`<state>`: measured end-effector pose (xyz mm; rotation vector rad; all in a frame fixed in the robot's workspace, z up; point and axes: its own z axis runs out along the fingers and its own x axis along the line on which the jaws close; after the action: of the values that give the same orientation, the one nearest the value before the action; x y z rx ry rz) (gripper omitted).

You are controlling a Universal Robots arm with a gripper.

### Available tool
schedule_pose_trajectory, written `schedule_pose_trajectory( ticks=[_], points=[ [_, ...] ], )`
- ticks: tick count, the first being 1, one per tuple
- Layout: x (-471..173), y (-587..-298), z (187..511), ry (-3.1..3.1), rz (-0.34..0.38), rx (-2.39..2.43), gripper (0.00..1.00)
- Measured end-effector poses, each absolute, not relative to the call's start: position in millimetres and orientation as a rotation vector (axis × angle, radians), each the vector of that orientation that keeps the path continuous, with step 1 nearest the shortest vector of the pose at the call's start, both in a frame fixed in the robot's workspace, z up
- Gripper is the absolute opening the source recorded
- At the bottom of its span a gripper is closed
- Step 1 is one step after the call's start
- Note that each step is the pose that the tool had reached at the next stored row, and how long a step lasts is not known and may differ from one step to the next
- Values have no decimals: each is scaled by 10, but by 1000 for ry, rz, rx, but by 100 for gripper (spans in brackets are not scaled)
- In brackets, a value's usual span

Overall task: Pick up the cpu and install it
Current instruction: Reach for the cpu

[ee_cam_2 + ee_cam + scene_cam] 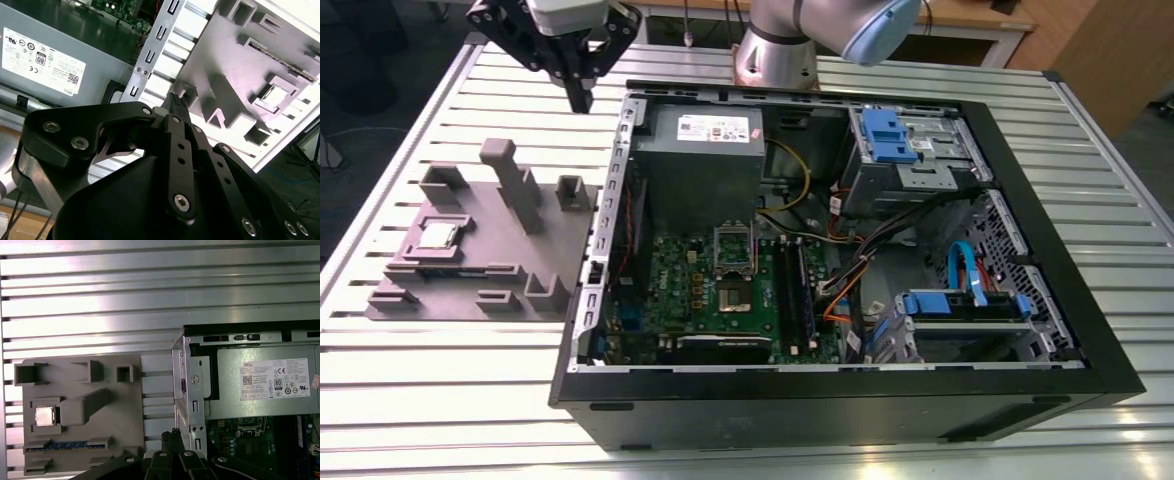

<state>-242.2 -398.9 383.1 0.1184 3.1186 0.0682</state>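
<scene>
Exterior view: slatted metal table [454, 400] holds tray [470, 276] with cpu [438, 234] and computer case [854, 405]; hand [578, 98] hovers closed, empty.

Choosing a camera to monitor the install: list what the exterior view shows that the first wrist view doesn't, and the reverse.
Exterior view's own: the arm's base, blue drive cage, blue cables. First wrist view's own: link screws of the gripper. Shared: the cpu in its grey tray, the power supply, the table.

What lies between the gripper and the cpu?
In the exterior view, between the gripper and the cpu lie bare table slats and the tall post of the grey tray.
</scene>
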Motion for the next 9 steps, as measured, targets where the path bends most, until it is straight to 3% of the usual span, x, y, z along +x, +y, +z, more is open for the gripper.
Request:
schedule_pose_trajectory(
  ticks=[9],
  points=[
    [-2438, -3989, 3831, 3119, 68, 119, 11]
  ],
)
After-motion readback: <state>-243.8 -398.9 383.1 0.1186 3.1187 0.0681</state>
